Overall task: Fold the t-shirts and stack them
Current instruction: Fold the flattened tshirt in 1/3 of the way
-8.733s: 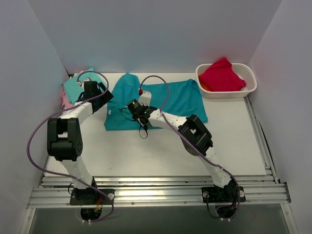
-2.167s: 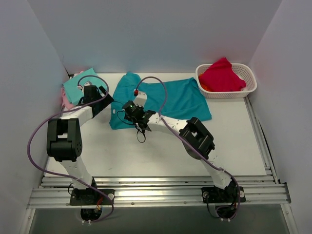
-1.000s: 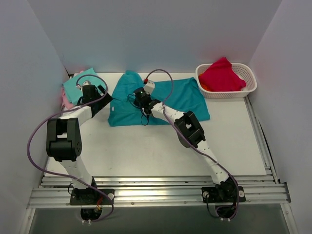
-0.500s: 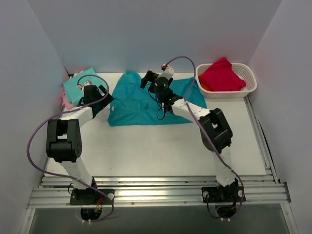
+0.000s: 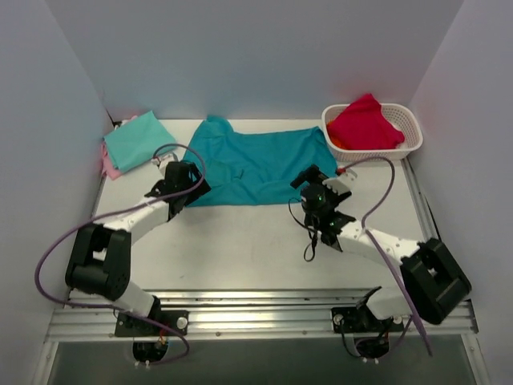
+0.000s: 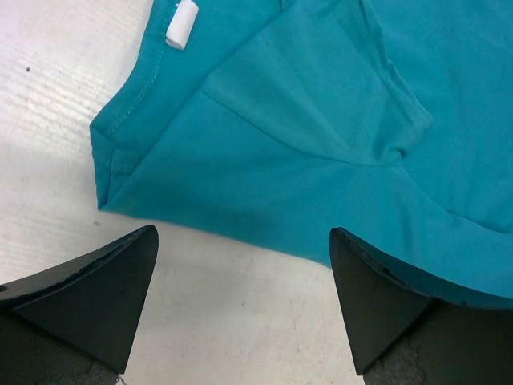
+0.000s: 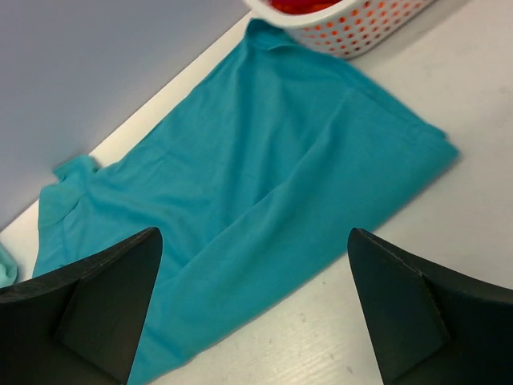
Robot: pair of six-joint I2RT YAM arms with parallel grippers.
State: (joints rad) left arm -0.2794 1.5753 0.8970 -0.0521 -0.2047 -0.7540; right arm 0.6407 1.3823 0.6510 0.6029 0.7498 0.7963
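We've got a deep teal t-shirt (image 5: 256, 160), plain all over, with one small white neck label (image 6: 181, 23). Far left there's a mint-green t-shirt (image 5: 135, 139), plain too, and a sliver of pink t-shirt (image 5: 107, 165) peeks out beneath it. The white basket (image 5: 385, 154) is dotted with holes and holds bright red cloth (image 5: 365, 122). The table (image 5: 240, 249) is white, the left arm (image 5: 132, 223) and right arm (image 5: 383, 243) white and black, the cables (image 5: 37, 277) purple.

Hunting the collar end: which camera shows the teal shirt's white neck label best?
Left wrist: the label lies close and sharp on the teal shirt. Top external and right wrist show the shirt, but no label I can make out.
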